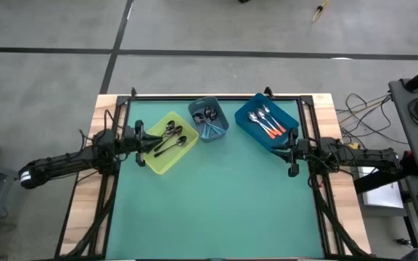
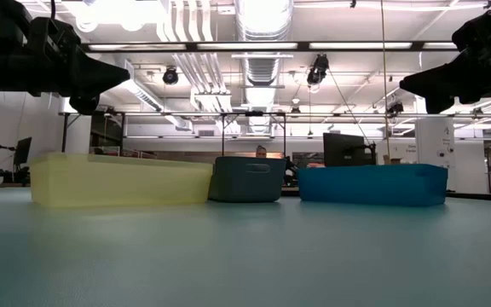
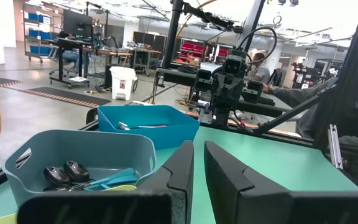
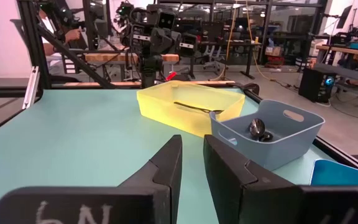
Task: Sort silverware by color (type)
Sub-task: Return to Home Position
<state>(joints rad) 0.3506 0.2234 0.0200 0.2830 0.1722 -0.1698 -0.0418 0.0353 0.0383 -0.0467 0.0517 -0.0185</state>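
Sorting looked done (none on the table (image 1: 216, 206)): black spoons (image 1: 171, 139) in the yellow bin (image 1: 151, 162), light-blue spoons (image 1: 210, 130) in the grey bin (image 1: 193, 110), orange spoons (image 1: 274, 130) in the blue bin (image 1: 252, 134). Left pincer (image 1: 145, 141) and right pincer (image 1: 285, 152) flanked them, nearly closed, empty.

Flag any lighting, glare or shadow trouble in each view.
Low view: ceiling lamps flare, so the left tool and right tool are black silhouettes. High view: even light, faint shadows, spoons glint. Left wrist view: the ceiling burns out white. Right wrist view: the table carries a soft sheen.
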